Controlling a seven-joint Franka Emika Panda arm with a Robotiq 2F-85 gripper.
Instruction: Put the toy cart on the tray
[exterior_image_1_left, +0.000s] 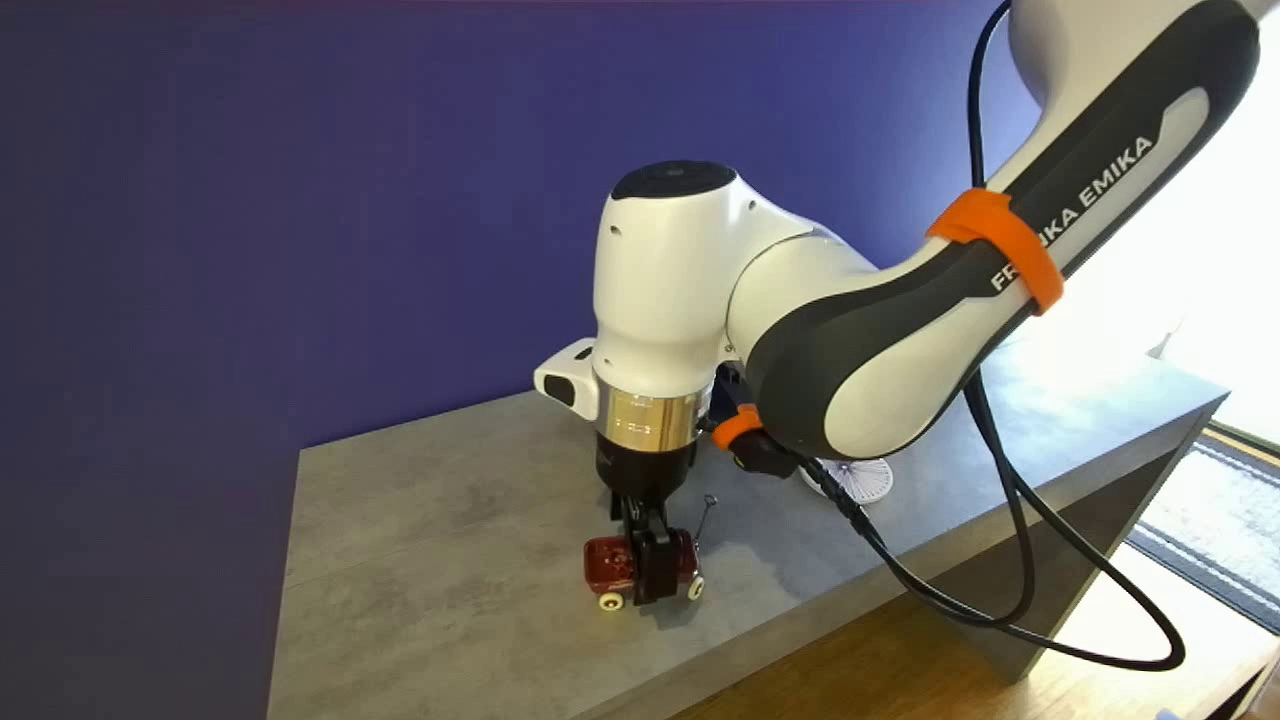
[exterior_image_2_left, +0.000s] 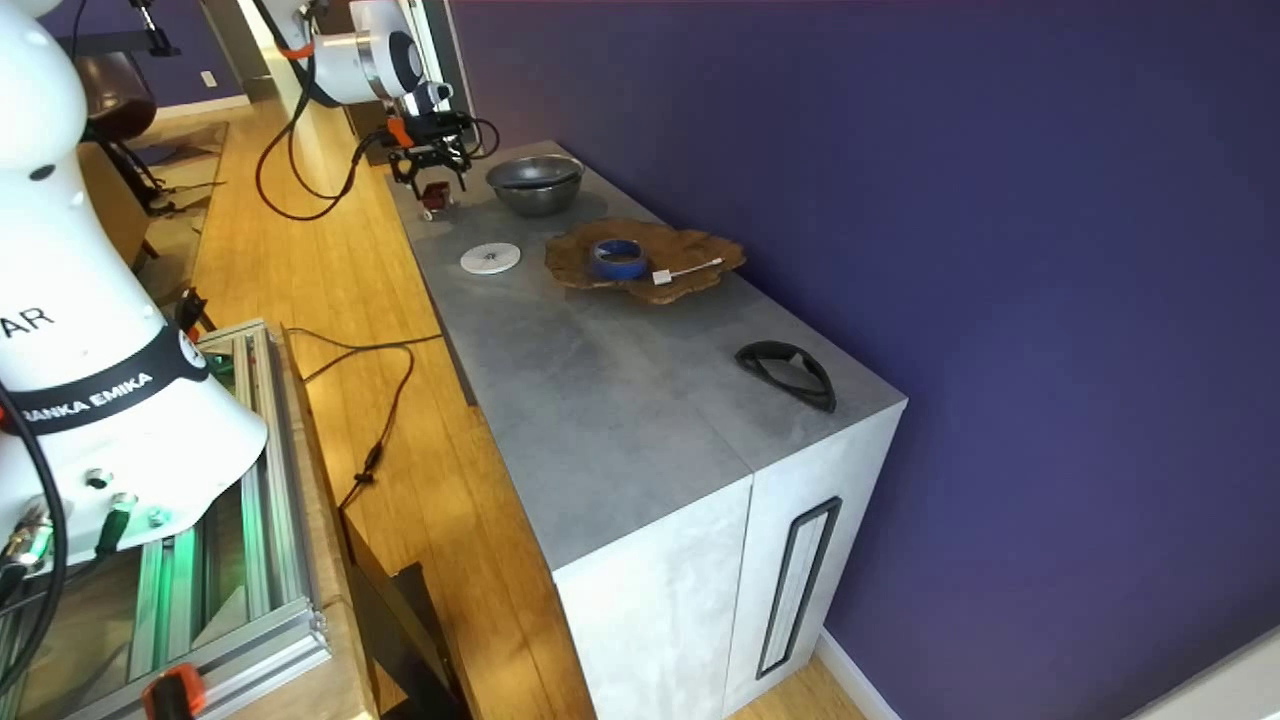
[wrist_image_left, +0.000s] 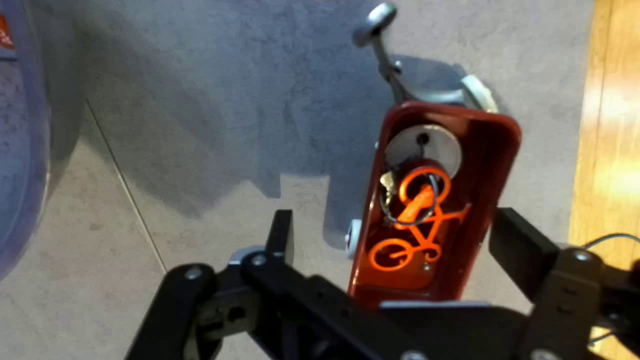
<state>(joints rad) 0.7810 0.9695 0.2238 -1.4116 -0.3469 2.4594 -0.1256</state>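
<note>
toy cart (wrist_image_left: 467, 182) between fingers (wrist_image_left: 281, 240), keyring (wrist_image_left: 417, 205) inside | tape roll (exterior_image_2_left: 620, 270), cable (exterior_image_2_left: 663, 277) on tray (exterior_image_2_left: 690, 243) | tray between disc (exterior_image_2_left: 490, 258) and wall (exterior_image_2_left: 900, 250)

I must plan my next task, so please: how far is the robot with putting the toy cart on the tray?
Looks done: the open gripper straddles the toy cart.
In hand: the grasp, not yet closed, as the wrist view shows a gap beside the cart.
Left: closing, lifting, and setting it on the tray, which holds a blue tape roll but no cart.
</note>
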